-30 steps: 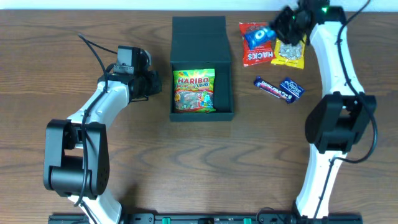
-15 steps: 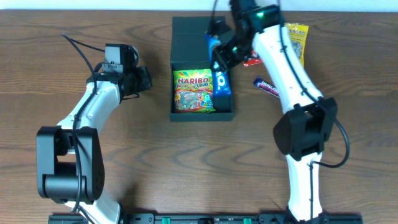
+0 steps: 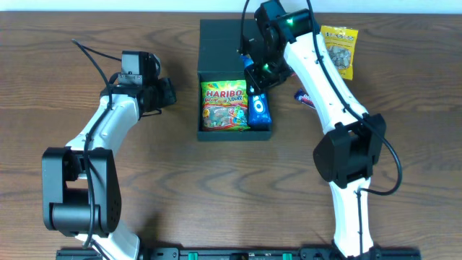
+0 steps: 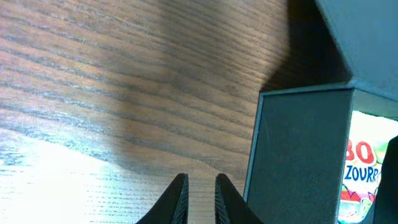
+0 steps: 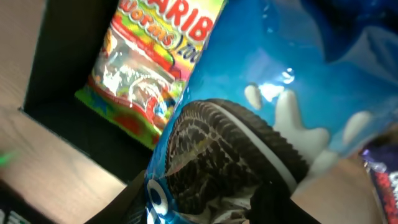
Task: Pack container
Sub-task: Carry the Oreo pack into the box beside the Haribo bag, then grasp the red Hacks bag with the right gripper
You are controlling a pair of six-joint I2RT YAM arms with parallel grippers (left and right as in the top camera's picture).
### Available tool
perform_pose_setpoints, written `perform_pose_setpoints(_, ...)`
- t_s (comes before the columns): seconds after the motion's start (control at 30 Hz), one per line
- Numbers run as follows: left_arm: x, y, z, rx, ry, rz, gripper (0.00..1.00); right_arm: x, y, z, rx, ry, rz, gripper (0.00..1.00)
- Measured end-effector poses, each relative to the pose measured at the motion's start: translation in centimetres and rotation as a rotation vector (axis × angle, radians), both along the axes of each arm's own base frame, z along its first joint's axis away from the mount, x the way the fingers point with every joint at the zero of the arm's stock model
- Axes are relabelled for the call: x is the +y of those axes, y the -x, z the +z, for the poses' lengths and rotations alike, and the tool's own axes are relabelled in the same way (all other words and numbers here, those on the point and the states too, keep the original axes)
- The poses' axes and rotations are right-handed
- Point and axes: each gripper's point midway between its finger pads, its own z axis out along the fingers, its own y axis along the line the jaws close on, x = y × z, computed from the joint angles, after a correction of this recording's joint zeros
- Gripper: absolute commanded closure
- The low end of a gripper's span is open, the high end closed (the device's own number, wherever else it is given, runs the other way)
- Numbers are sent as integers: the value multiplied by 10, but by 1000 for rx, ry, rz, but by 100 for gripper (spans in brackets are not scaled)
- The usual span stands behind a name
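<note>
Container (image 3: 220, 47) sits mid far edge: rigid, probably light, best gripped by a side wall. Haribo bag (image 3: 225, 105) inside, Oreo packet (image 3: 259, 108) alongside, pinched by right gripper (image 3: 260, 74). Left gripper (image 4: 200, 193) slightly open, empty, near its left wall.

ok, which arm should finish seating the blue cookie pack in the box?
Right. The right fingers grip the blue cookie packet, low in the container beside the Haribo bag. The left fingers sit outside the box wall, empty.
</note>
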Motion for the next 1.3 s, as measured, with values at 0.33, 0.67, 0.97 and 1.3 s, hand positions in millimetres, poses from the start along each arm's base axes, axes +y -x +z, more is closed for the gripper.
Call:
perform_pose_setpoints(0.33, 0, 1, 0, 3, -1, 0, 83, -4, 8, -5, 54, 23, -69, 5)
perform_pose_setpoints(0.67, 0, 1, 0, 4, 0, 0, 83, -24, -37, -3, -80, 22, -204, 1)
perform_pose_setpoints(0.97, 0, 3, -2, 15, -1, 1, 83, -100, -175, 25, -590, 79, -470, 1)
perform_pose_setpoints(1.3, 0, 4, -2, 18, -1, 0, 82, -115, -199, -110, -501, 195, -483, 55)
